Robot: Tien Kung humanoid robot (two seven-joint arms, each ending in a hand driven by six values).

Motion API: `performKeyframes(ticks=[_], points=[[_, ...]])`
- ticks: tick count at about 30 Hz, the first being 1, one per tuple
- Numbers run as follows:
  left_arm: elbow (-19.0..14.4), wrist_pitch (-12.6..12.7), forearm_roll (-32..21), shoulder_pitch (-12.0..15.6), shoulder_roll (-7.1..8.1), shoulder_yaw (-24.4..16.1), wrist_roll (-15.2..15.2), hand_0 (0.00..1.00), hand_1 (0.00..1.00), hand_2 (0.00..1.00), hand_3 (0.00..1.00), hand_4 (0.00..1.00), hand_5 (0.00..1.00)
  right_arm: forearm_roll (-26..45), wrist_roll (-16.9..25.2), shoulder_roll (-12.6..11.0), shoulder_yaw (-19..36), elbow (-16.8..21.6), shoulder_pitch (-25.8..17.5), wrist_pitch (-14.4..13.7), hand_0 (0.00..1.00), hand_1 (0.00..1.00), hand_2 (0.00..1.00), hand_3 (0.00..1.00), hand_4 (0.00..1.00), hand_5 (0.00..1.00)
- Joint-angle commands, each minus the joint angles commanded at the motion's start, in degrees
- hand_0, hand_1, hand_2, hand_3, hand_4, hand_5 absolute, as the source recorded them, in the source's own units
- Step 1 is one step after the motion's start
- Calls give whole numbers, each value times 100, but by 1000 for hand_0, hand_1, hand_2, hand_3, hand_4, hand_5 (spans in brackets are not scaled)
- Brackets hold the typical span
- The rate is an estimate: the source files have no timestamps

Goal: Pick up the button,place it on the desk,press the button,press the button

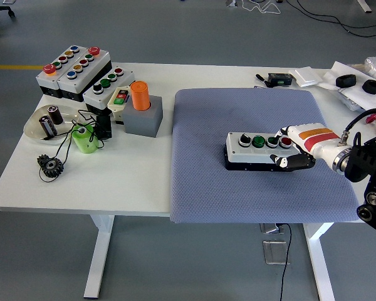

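A grey four-button box [254, 151] on a black base lies on the blue-grey mat [238, 194], right of the middle. From left to right its buttons are a black-and-white knob, two green ones and a red one [286, 142]. My right hand [282, 148], white with an orange stripe, comes in from the right. It wraps the box's right end, with fingers over the top by the red button and the thumb against the front side. The left arm is out of sight.
At the back left stand several more button boxes [69, 66], an orange cylinder on a grey block [140, 95], a green roll [84, 139], a dish [34, 128] and a black gear [50, 165]. Black parts [346, 80] and a small device [279, 78] lie at the back right.
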Motion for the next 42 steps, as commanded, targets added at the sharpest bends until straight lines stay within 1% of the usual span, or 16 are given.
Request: performKeyframes(ticks=[3, 5, 6, 7, 11, 12, 17, 18, 21, 23, 24, 25, 30, 35, 36, 42], points=[[0, 1, -1, 1, 0, -11, -4, 645, 699, 702, 506, 312, 998, 30, 0, -31, 120, 92, -30, -15, 55, 2, 27, 696, 675, 631], [0, 4, 3, 0, 1, -35, -12, 645, 699, 702, 506, 312, 998, 133, 50, -74, 350, 216, -77, -146, 55, 2, 27, 696, 675, 631], [0, 5, 2, 0, 2, -39, -15, 645, 700, 702, 506, 313, 998, 171, 88, -88, 458, 258, -93, -230, 149, 2, 97, 711, 675, 631], [0, 8, 7, 0, 0, -47, -15, 645, 700, 702, 506, 313, 998, 218, 117, -98, 531, 288, -107, -283, 149, 2, 97, 711, 675, 631], [0, 17, 43, -3, -10, -97, -17, 645, 700, 702, 506, 313, 998, 960, 341, -152, 1099, 429, -223, -551, 149, 2, 97, 711, 675, 631], [0, 17, 44, -3, -11, -89, -16, 645, 700, 702, 505, 313, 998, 1216, 451, -160, 1260, 436, -257, -617, 647, 586, 692, 823, 676, 618], [0, 20, 87, 5, -29, -96, 3, 645, 700, 702, 505, 313, 998, 2445, 1106, -194, 1924, 341, -367, -880, 647, 586, 692, 823, 676, 618], [0, 20, 95, 9, -34, -91, 8, 645, 700, 701, 505, 312, 998, 2668, 1279, -206, 2071, 258, -397, -937, 810, 764, 853, 855, 663, 587], [0, 19, 145, 20, -43, -121, 18, 645, 700, 701, 505, 312, 998, 3343, 1637, -224, 2395, 34, -456, -1016, 810, 764, 853, 855, 663, 587], [0, 22, 217, 29, -50, -171, 36, 645, 700, 701, 505, 312, 998, 3827, 1786, -245, 2662, -273, -499, -1004, 810, 764, 853, 855, 663, 587], [0, 23, 260, 33, -54, -195, 49, 644, 700, 702, 505, 312, 998, 4088, 1859, -267, 2793, -473, -531, -1005, 835, 803, 857, 827, 654, 597], [0, 23, 277, 35, -55, -204, 54, 644, 700, 702, 505, 312, 998, 4312, 1890, -277, 2850, -601, -548, -997, 835, 803, 857, 827, 654, 597], [0, 31, 379, 67, -79, -254, 96, 645, 700, 707, 507, 311, 998, 5503, 2065, -373, 3298, -1216, -825, -757, 842, 811, 852, 825, 656, 609], [0, 31, 633, 88, -89, -397, 175, 645, 700, 707, 507, 311, 998, 6695, 2146, -429, 3460, -1365, -1029, -632, 842, 811, 852, 825, 656, 609], [0, 33, 730, 91, -92, -469, 197, 644, 699, 706, 511, 310, 998, 6956, 2169, -433, 3484, -1327, -1104, -616, 830, 787, 813, 782, 654, 621], [0, 26, 957, 112, -92, -589, 252, 644, 699, 706, 512, 307, 998, 8408, 2158, -476, 3592, -1185, -1402, -549, 830, 786, 802, 781, 643, 627]])
